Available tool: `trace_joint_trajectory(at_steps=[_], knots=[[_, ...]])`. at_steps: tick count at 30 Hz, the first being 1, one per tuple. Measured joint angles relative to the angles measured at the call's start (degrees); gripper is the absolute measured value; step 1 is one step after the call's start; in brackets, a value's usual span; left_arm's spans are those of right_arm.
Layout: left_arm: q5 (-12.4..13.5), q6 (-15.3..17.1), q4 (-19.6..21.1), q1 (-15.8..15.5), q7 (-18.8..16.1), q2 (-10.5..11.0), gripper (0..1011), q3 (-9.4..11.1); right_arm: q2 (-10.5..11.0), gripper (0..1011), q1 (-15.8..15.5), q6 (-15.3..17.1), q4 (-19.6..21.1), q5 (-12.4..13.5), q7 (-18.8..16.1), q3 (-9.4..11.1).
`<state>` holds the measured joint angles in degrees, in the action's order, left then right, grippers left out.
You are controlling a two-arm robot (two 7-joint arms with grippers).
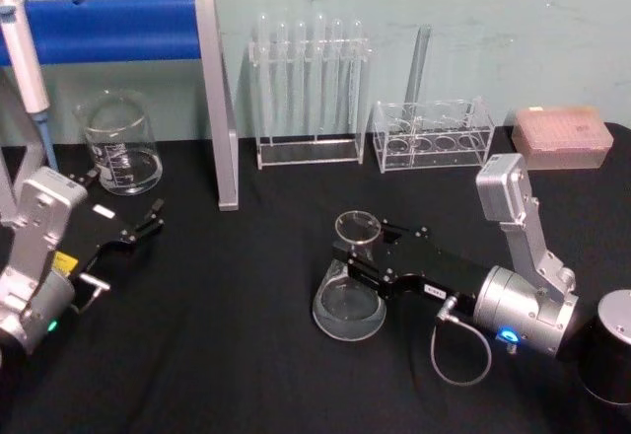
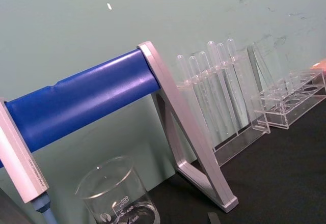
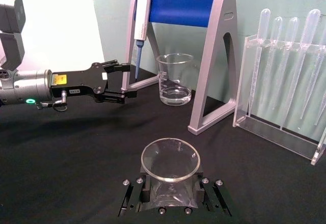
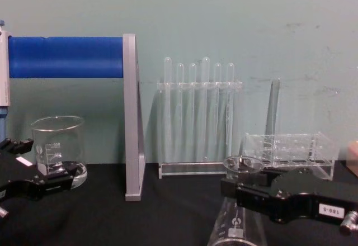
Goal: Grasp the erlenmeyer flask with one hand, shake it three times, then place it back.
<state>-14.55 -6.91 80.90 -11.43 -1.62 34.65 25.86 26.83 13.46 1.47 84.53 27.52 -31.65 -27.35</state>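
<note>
Head view has the right gripper [image 1: 363, 256] pinching the flask [image 1: 350, 291] at its narrow neck, just under the flared rim, likely so the wide base hangs free for shaking. The flask stands upright at mid-table, base apparently on the black cloth. Over by the beaker [image 1: 120, 145], the left gripper [image 1: 148, 225] sits idle, fingers spread

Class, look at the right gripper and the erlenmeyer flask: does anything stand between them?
Nothing visible does. The right gripper already has its fingers on either side of the neck of the erlenmeyer flask, which stands upright on the black table. The beaker and racks sit farther back, apart from it.
</note>
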Motion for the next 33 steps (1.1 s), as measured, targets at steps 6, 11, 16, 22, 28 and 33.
trace_joint_trajectory(at_steps=[6,11,16,22,28,33], knots=[[0.0,0.0,0.0,0.0,0.0,0.0,1001,0.0,0.0,452,0.0,0.0,0.0,-0.1,0.0,0.0],[0.0,0.0,0.0,0.0,0.0,0.0,1001,0.0,0.0,451,0.0,0.0,0.1,-0.1,0.0,0.0],[0.0,0.0,0.0,0.0,0.0,0.0,1001,0.0,0.0,451,-0.1,0.0,0.1,-0.2,0.0,0.0],[0.0,0.0,0.0,0.0,0.0,0.0,1001,0.0,0.0,451,-0.1,0.0,0.1,-0.2,0.0,0.0],[0.0,0.0,0.0,0.0,0.0,0.0,1001,0.0,0.0,453,-0.1,0.0,0.1,-0.2,0.0,0.0],[0.0,0.0,0.0,0.0,0.0,0.0,1001,0.0,0.0,574,-0.1,0.1,0.0,-0.3,0.0,0.0]])
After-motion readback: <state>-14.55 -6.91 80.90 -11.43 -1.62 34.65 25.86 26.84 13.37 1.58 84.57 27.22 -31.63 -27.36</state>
